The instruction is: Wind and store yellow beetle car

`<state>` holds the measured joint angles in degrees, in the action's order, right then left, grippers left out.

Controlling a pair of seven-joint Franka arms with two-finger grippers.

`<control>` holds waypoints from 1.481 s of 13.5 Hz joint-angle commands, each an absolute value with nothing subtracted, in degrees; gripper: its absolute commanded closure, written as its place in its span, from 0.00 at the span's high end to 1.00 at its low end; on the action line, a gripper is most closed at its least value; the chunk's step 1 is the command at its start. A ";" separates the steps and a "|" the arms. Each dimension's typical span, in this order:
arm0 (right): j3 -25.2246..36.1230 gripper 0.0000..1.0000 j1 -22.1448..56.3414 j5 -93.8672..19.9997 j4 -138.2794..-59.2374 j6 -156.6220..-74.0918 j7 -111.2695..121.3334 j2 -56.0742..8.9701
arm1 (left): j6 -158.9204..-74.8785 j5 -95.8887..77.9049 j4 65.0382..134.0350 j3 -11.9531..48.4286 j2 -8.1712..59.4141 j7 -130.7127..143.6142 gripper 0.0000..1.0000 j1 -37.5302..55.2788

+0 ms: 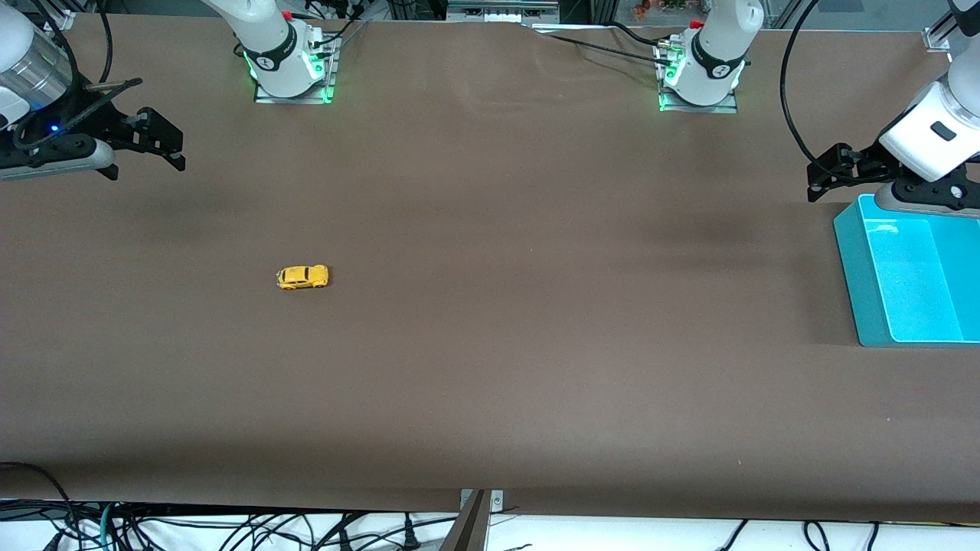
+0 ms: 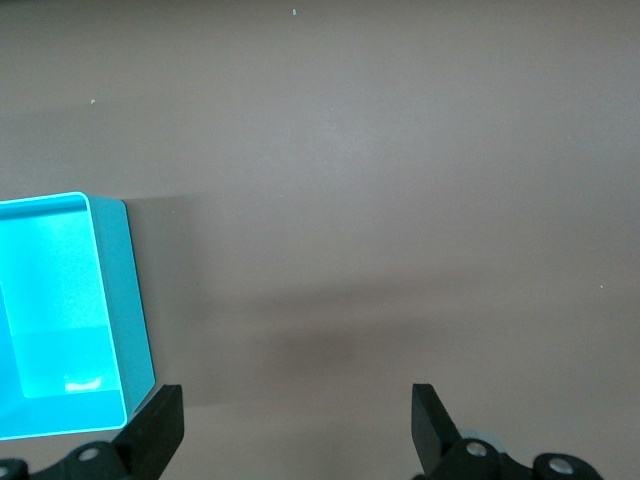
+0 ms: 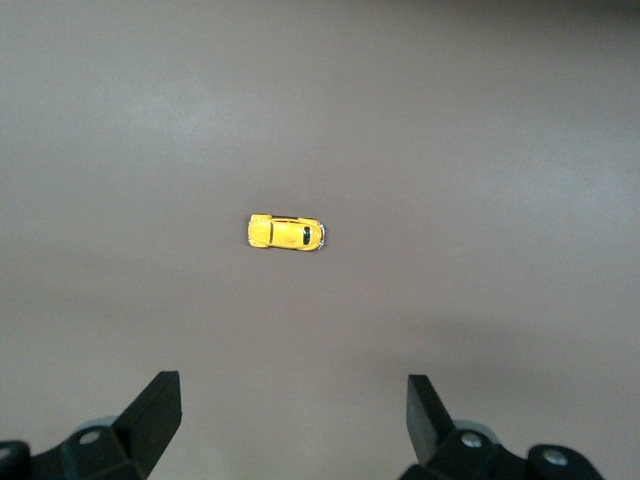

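Observation:
The yellow beetle car [image 1: 302, 277] stands on its wheels on the brown table, toward the right arm's end. It also shows in the right wrist view [image 3: 286, 233], well clear of the fingers. My right gripper [image 1: 157, 145] is open and empty, up in the air over the table's edge at the right arm's end; in its own view [image 3: 292, 400] the jaws stand wide apart. My left gripper [image 1: 831, 172] is open and empty, up over the table beside the teal bin [image 1: 854, 268]; in its own view [image 2: 297, 410] the jaws stand wide apart.
The teal bin [image 2: 130, 290] is open-topped and holds nothing that shows; it sits at the left arm's end of the table. Cables hang below the table's front edge [image 1: 490, 501]. The two arm bases stand along the table's back edge.

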<state>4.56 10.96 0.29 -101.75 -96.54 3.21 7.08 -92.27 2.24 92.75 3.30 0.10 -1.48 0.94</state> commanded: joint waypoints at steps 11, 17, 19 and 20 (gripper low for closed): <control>5.10 1.00 11.51 0.09 -102.39 -96.86 4.04 8.35 | -91.23 3.34 91.41 3.25 0.53 -2.37 1.00 1.05; 5.10 1.00 11.43 0.09 -102.56 -96.68 4.30 8.88 | -91.23 3.34 91.41 3.34 0.53 -2.37 1.00 1.05; 5.10 1.00 11.43 0.09 -104.84 -96.68 4.22 8.61 | -91.23 3.34 91.41 3.34 0.53 -2.37 1.00 1.05; 5.10 1.00 11.43 -0.17 -105.98 -97.38 4.22 8.44 | -91.23 3.34 91.41 3.25 0.53 -2.37 1.00 1.05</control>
<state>4.56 10.96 0.29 -102.84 -96.47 3.32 7.41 -92.27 2.24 92.75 3.30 0.10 -1.48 0.94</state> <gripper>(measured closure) 0.000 0.000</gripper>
